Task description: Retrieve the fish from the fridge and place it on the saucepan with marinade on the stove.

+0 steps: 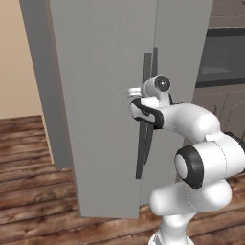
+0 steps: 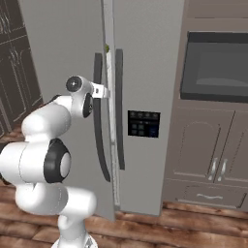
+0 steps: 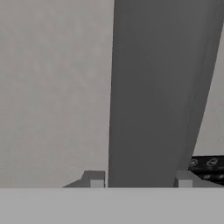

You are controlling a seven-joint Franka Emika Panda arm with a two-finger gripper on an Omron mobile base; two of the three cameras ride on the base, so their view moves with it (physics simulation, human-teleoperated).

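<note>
Grey fridge has its left door slightly ajar; the gripper straddles that door's dark handle. Fingertips flank the handle; whether they clamp it, I cannot tell.

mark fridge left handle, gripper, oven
left handle (image 2: 100, 145), right base view, lower part of the bar
gripper (image 3: 139, 179), hand view, midway between the fingertips, handle between them
oven (image 2: 218, 65), right base view, dark door glass

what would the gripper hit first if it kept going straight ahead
Most likely the long dark vertical handle of the grey fridge's left door. It stands between the fingertips of the gripper, with the door panel just behind, though depth is unclear.
</note>
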